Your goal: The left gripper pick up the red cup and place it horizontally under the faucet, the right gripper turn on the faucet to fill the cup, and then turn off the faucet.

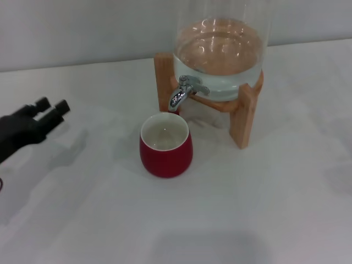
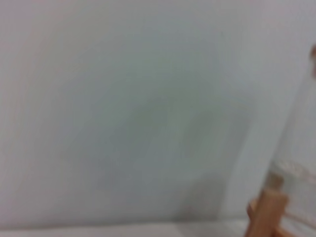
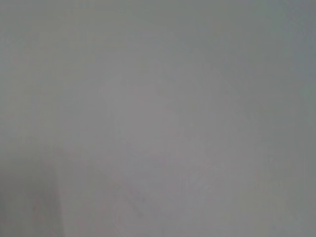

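1. The red cup [image 1: 166, 146] stands upright on the white worktop [image 1: 264, 209], just below and in front of the faucet [image 1: 184, 91].
2. The left claw [image 1: 52, 106] hangs well off to the cup's left, its two fingers a little apart and holding nothing.
3. The faucet sits on a glass water jar [image 1: 220, 55] in a wooden stand [image 1: 242, 118].
4. The right claw is out of sight.

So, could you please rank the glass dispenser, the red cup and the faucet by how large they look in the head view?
1. Glass dispenser, clearly largest, though cut off at the top edge.
2. Red cup, standing upright on the table.
3. Faucet, smallest.
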`<action>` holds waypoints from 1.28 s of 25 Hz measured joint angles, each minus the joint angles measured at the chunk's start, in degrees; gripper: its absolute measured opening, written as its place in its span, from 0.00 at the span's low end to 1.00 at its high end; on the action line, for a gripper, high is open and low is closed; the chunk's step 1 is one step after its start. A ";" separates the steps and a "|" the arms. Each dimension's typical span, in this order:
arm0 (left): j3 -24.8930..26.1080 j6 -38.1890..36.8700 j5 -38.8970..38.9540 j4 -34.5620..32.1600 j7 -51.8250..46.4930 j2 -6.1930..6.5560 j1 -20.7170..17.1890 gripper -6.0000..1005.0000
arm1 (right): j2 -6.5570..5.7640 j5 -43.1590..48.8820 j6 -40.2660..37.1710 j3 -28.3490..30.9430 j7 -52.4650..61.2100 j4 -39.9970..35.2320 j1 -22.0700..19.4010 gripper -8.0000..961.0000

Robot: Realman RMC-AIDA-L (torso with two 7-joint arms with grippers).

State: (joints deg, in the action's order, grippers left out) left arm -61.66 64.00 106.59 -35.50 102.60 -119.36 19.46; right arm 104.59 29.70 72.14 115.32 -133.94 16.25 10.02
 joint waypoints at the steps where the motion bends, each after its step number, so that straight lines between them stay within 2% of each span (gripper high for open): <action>1: 0.00 0.00 0.00 0.00 0.00 0.00 0.00 0.50 | -0.28 0.44 -0.06 0.00 0.79 -0.14 -0.13 0.75; 5: 0.05 0.67 3.20 -2.48 0.63 0.09 -2.20 0.51 | -1.21 2.06 -0.17 0.00 3.26 -0.46 -0.36 0.75; 10: 1.45 0.34 5.35 -2.60 0.65 0.10 -2.65 0.73 | -2.08 5.29 -0.19 0.01 6.00 -0.11 -0.54 0.75; 15: 6.26 1.04 6.01 -1.47 0.32 0.10 -2.81 0.88 | -3.58 11.38 2.30 0.08 12.03 2.05 -1.92 0.75; 19: 8.08 1.62 6.92 -1.32 0.30 0.10 -3.03 0.88 | -4.51 18.74 6.51 0.37 19.26 8.29 -4.04 0.75; 23: 8.30 1.66 8.27 -1.44 0.20 0.16 -3.03 0.88 | -4.51 28.78 8.89 1.56 29.31 18.90 -5.93 0.75; 24: 8.35 1.67 8.33 -1.52 0.17 0.16 -3.02 0.88 | -4.16 31.55 9.39 2.56 31.61 21.67 -6.28 0.75; 27: 8.64 1.92 8.62 -1.62 0.01 0.18 -2.96 0.88 | -1.73 40.99 10.89 6.71 38.64 30.97 -6.98 0.75; 29: 8.71 2.13 8.86 -1.63 -0.12 0.19 -2.97 0.88 | 0.58 46.78 11.00 9.61 42.33 37.13 -7.32 0.75; 31: 8.76 2.19 8.92 -1.62 -0.30 0.18 -3.13 0.88 | 3.80 53.09 10.35 12.86 45.91 44.19 -7.90 0.75; 32: 8.82 2.20 8.94 -1.68 -0.47 0.18 -3.31 0.88 | 5.89 56.67 9.77 14.55 47.82 48.00 -8.29 0.75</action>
State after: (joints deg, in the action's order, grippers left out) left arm -52.83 66.20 115.53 -37.18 102.13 -119.18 16.15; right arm 110.48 86.37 81.91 129.87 -86.11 64.24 1.73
